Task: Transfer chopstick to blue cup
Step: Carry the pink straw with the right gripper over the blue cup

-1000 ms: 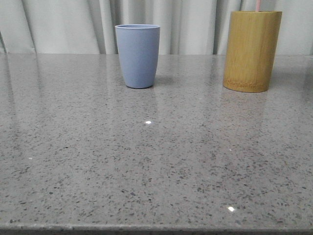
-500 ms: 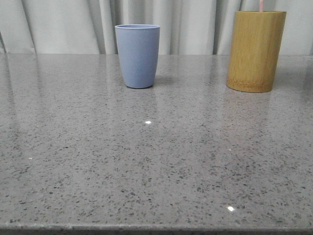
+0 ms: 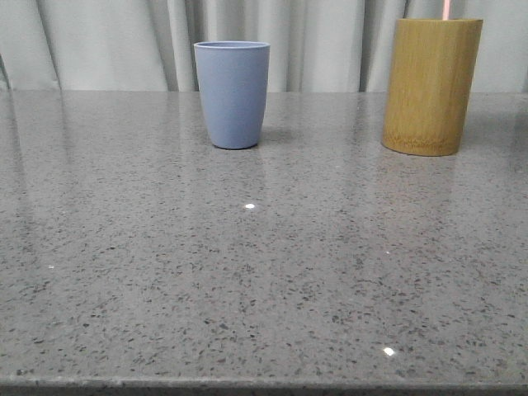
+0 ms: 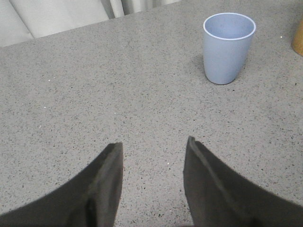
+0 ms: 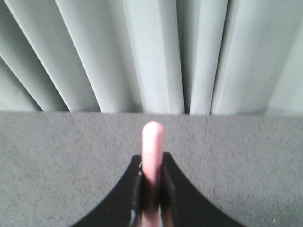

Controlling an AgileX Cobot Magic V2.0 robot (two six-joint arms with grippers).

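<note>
Tabletop: a grey speckled stone tabletop (image 3: 247,272), glossy, with small bright glints of light on it.

Backdrop: pale pleated curtain (image 3: 107,41) hanging along the far edge of the tabletop.

Blue cup: the matte light-blue handleless tumbler (image 3: 232,93) stands upright toward the far side, a little left of centre in the front view. From the left wrist view its mouth (image 4: 229,47) shows open, and I can see nothing inside it.

Bamboo holder: a tall yellow-brown bamboo cylinder (image 3: 431,86) stands upright at the far right, well apart from the blue cup and taller than it. A sliver of its edge shows at the border of the left wrist view (image 4: 298,40).

Chopstick: the thin pale pink stick (image 5: 152,163) is pinched in the right claw, its rounded tip poking out past the fingers toward the curtain. In the front view a short pink length (image 3: 446,9) shows just above the bamboo holder's rim, reaching the upper edge of the picture; I cannot tell whether its lower end is still inside the holder.

Right claw: the dark fingers (image 5: 152,189) are pressed against both sides of the chopstick, holding it between them.

Left claw: its two dark fingers (image 4: 152,156) are spread apart with bare tabletop between them, holding nothing, and it hangs over the tabletop well short of the blue cup.
</note>
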